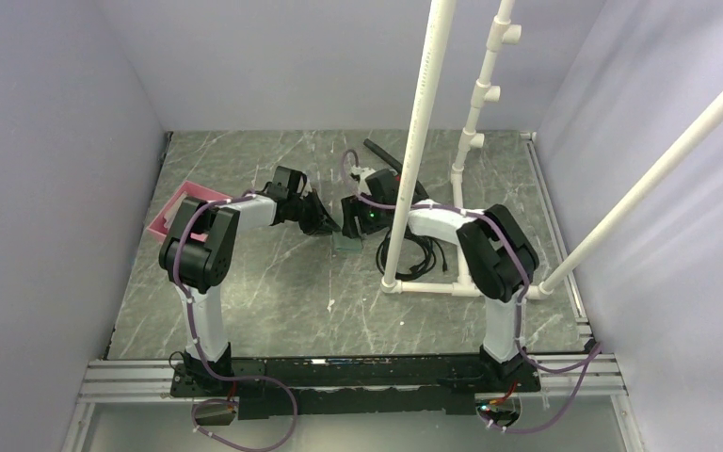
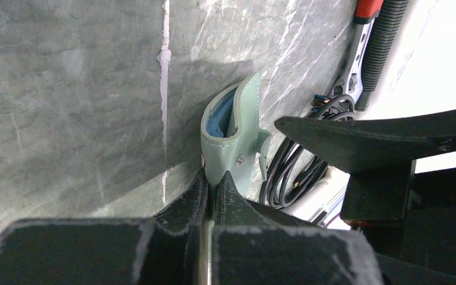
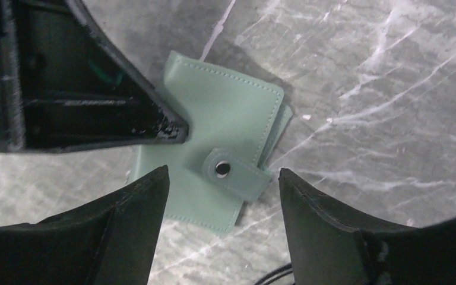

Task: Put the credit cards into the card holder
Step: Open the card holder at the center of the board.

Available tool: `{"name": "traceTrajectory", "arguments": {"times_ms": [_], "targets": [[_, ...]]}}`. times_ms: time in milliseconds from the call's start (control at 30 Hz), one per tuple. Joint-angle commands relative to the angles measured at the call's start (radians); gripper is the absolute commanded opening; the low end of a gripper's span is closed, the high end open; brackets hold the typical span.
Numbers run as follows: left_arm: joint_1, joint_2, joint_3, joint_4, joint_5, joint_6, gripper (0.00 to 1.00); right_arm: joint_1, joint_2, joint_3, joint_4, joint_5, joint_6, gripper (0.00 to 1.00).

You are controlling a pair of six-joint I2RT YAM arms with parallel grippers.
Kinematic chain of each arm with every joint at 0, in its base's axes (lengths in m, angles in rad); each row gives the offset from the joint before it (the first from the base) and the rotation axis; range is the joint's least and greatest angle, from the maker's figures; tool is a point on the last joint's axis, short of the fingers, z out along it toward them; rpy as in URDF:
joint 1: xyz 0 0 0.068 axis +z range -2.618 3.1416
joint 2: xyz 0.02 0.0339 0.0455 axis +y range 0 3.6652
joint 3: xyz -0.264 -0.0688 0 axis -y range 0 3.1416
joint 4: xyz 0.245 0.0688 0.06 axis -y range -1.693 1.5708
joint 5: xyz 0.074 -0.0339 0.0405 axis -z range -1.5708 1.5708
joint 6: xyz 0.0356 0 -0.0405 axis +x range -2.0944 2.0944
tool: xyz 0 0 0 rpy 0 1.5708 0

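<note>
**Wallet pinned, right jaws spread above it**

The card holder (image 3: 231, 119) lies near the middle of the tabletop (image 1: 273, 311), and its pale blue inside gapes at one end. Your left gripper (image 2: 212, 189) has its jaws pinching the wallet's edge, probably to stop it sliding and to keep the mouth open for loading. Your right gripper (image 3: 221, 175) hangs directly over it with its jaws spread wide, holding nothing. You can't make out any credit cards in these views. The pink tray (image 1: 171, 215) sits by the left edge.

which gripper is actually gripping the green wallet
The left gripper: it is pinched shut on the edge of the card holder, while the right gripper hangs open over it.
</note>
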Motion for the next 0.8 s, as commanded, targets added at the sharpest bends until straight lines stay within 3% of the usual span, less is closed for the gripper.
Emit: {"name": "traceTrajectory", "arguments": {"times_ms": [0, 100, 200, 300, 367, 433, 567, 667, 767], "targets": [[0.001, -0.007, 0.029, -0.020, 0.010, 0.026, 0.00, 0.042, 0.038, 0.083, -0.041, 0.263, -0.064, 0.66], [0.001, -0.007, 0.030, -0.028, 0.008, 0.026, 0.00, 0.048, 0.029, 0.086, -0.066, 0.435, -0.015, 0.55], [0.001, -0.008, 0.030, -0.039, 0.003, 0.027, 0.00, 0.043, -0.012, 0.029, -0.035, 0.479, 0.012, 0.35], [0.002, 0.000, 0.031, -0.042, 0.003, 0.024, 0.00, 0.020, -0.062, -0.035, 0.026, 0.378, 0.049, 0.14], [0.004, 0.007, 0.034, -0.055, -0.002, 0.027, 0.00, -0.027, -0.075, -0.073, 0.086, 0.231, 0.097, 0.00], [0.007, 0.007, 0.043, -0.088, -0.022, 0.048, 0.00, -0.085, -0.072, -0.111, 0.165, 0.039, 0.157, 0.00], [-0.002, 0.026, 0.187, -0.372, -0.237, 0.197, 0.49, -0.198, -0.038, -0.173, 0.370, -0.356, 0.361, 0.00], [-0.010, -0.037, 0.179, -0.383, -0.275, 0.219, 0.67, -0.218, -0.051, -0.194, 0.479, -0.484, 0.441, 0.00], [-0.011, -0.109, 0.089, -0.290, -0.206, 0.161, 0.78, -0.216, -0.067, -0.181, 0.487, -0.518, 0.465, 0.00]]}}
